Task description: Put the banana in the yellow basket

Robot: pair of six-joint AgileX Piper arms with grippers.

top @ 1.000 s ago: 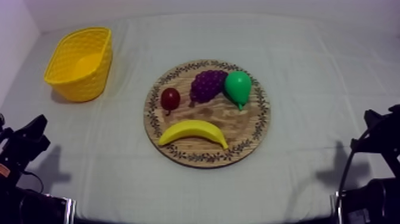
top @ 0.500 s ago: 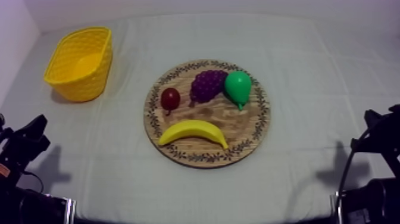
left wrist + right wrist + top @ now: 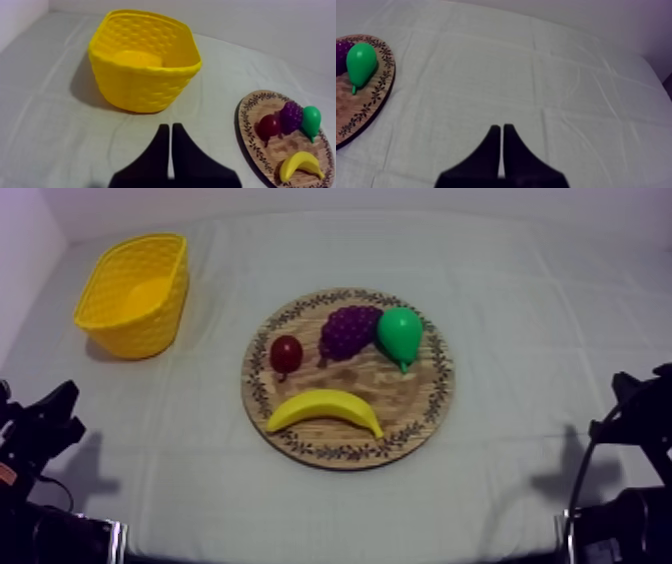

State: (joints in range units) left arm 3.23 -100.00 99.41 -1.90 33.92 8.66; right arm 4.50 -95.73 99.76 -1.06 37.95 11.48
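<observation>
left gripper: fingers pressed together in a narrow wedge, clenched on nothing, well above the cloth.
right gripper: the same, clenched and empty, at the near right side of the table.
banana: lies on the wooden board, at the side nearest both grippers; ahead and to the right of the left gripper, ahead and to the left of the right one, well apart from each.
yellow basket: upright, just ahead of the left gripper and near it; no fruit seen inside.
other fruit: small red fruit, grapes and pear sit in a row beyond the banana, farther from the grippers; the pear is on the right gripper's side.
done so far: nothing, by my judgement; the banana is untouched.
left to do: reach, grasp, lift, carry to the basket, release. the left gripper looks better placed, with the basket in front of it.
writing: no brand, label or lettering can be read; the board's rim bears only a leaf pattern.
</observation>
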